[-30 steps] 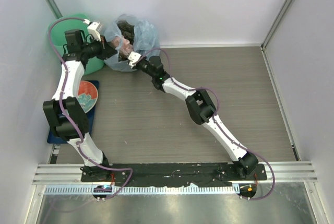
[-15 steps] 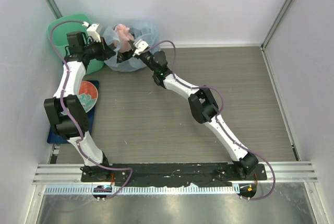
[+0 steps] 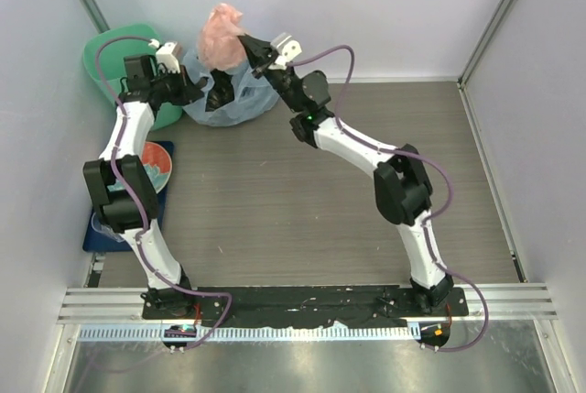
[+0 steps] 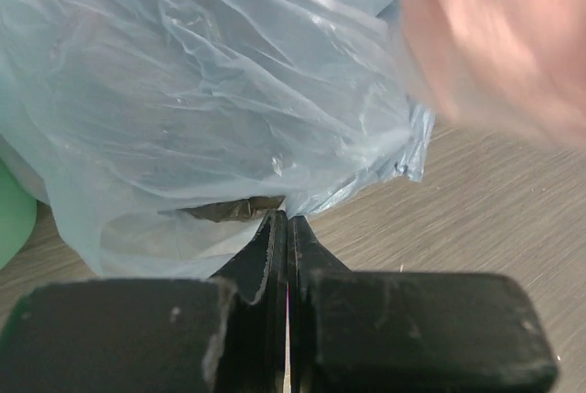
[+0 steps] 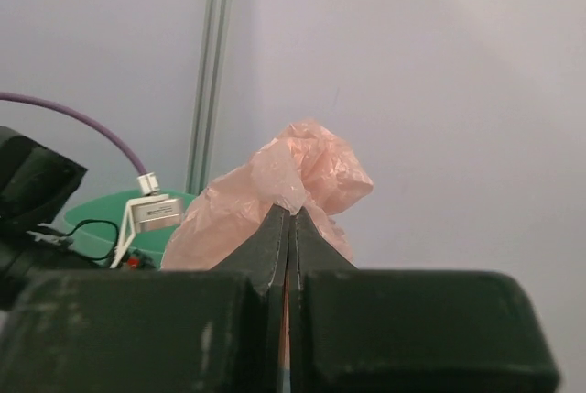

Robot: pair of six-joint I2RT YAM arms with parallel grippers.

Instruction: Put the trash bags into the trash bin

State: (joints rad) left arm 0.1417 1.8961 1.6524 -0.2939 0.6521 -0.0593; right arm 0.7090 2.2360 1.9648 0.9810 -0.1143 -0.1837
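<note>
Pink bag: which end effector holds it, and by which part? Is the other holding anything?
The right end effector pinches the pink bag at a bunched fold; the left end effector pinches the blue bag at its rim.

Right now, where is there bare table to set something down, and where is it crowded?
Bare table lies between the left arm and right arm, and from the right arm to the right wall. Crowded: the far-left corner, where green bin, blue bag, left claw and the right claw holding the pink bag bunch; the plate sits at the left edge.
</note>
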